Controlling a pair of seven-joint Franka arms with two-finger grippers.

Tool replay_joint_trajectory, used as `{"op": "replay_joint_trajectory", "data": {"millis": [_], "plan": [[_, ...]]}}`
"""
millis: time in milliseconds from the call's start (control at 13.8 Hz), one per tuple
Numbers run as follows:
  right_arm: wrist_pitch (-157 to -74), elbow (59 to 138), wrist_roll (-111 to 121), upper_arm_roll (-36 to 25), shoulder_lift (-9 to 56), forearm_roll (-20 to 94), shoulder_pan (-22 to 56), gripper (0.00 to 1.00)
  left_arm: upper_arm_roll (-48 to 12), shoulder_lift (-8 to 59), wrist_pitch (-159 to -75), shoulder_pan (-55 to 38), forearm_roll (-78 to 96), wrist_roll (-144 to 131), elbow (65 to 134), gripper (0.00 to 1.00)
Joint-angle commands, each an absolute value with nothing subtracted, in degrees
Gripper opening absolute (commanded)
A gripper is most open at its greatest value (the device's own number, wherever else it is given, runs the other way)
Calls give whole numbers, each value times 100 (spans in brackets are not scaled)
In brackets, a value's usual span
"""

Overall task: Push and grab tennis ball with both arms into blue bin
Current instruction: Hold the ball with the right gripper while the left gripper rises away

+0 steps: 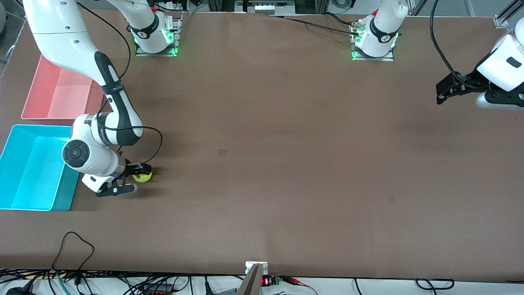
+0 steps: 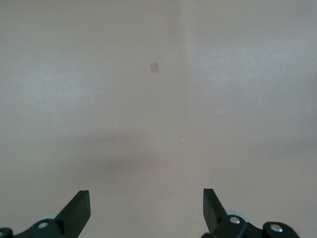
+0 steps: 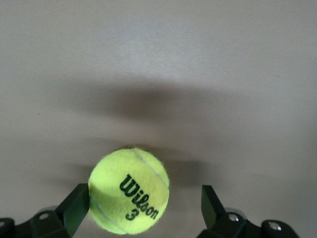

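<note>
One arm is near: the right gripper (image 1: 137, 177), open, straddles the tennis ball (image 1: 142, 176) beside the blue bin (image 1: 24, 203); the left gripper (image 1: 444, 92), open, waits well apart from this bin.

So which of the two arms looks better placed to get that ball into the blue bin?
The right one. The right gripper is down at the tennis ball, open, with the ball between its fingers, close beside the blue bin. The left gripper waits open in the air over the table's left-arm end.

Bare table (image 1: 286, 123) around tennis ball (image 1: 143, 177); blue bin (image 1: 32, 172) probably close beside.
</note>
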State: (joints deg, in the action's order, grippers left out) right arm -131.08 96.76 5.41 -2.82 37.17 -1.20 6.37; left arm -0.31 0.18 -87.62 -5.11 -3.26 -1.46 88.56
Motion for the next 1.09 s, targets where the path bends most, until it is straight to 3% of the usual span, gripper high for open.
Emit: {"op": "replay_joint_trajectory", "data": {"millis": [0,579,1014], "plan": [[-13113,9606,607,-255,3797,-185,589,100,-44,-176,-8570,-615,-220,-212,9044,100],[-13104,9633,571,-237,3955,-141,606,100,-105,-325,-8104,-597,-17,53,9000,100],[-13104,9633,554,-237,3990,-123,606,100,-158,52,-8710,-589,-44,44,8912,100]]}}
